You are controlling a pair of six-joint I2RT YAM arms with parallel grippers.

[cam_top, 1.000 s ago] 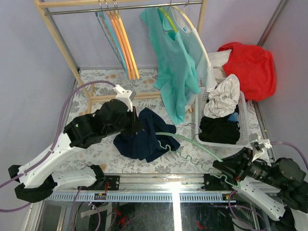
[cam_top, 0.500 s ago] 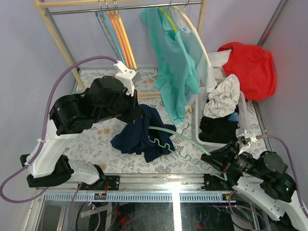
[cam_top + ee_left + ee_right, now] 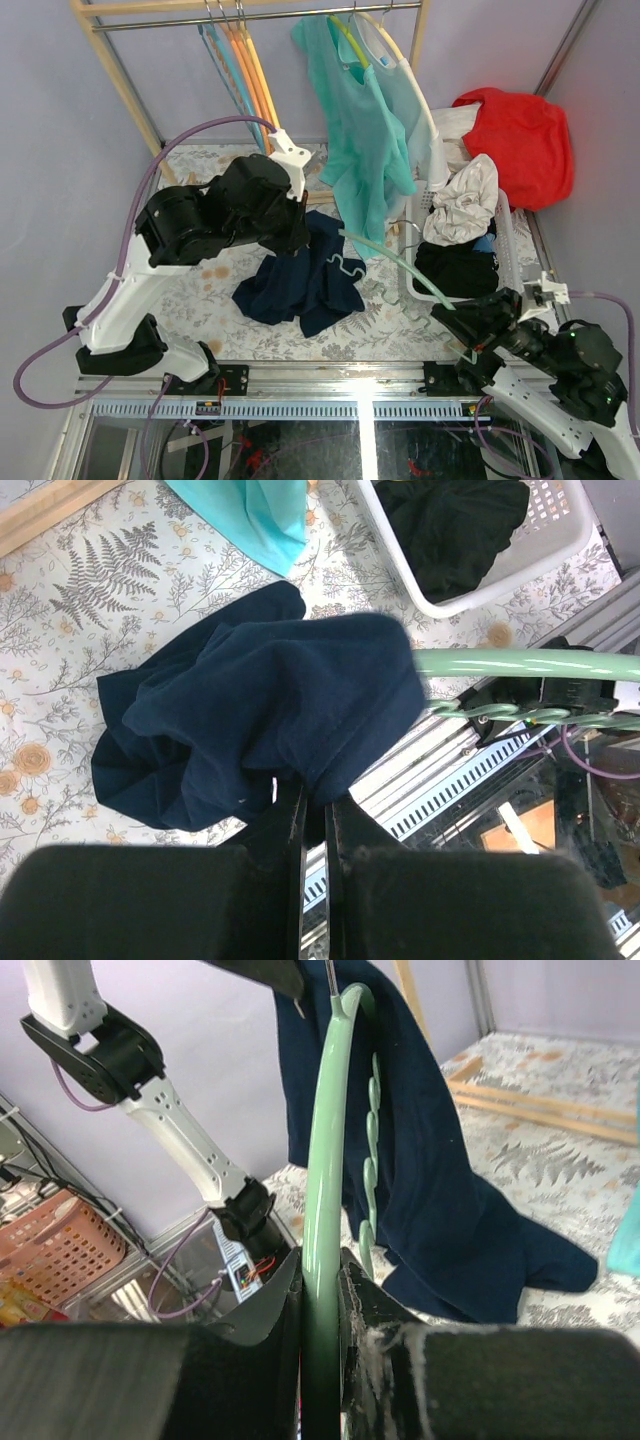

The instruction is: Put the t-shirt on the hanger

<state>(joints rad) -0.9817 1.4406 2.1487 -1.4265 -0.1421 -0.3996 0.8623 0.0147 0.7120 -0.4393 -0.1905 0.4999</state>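
We see the left gripper (image 3: 315, 802) pinched nearly closed on a fold of the t-shirt (image 3: 260, 695), the right gripper (image 3: 322, 1278) clamped around one arm of the hanger (image 3: 325, 1130)

Robot lab mock-up of a laundry corner: wooden garment rack (image 3: 115, 85), white basket (image 3: 511, 250), lilac partition walls (image 3: 60, 150).

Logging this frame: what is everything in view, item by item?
t-shirt: one, navy, held up by left end effector
hanger: one, mint green, in right end effector, reaching the t-shirt
teal shirt: one, hanging on rail
orange hangers: two, on rail
red garment: one, back right
basket: one, white, right side, holding clothes
left end effector: shut on t-shirt
right end effector: shut on hanger
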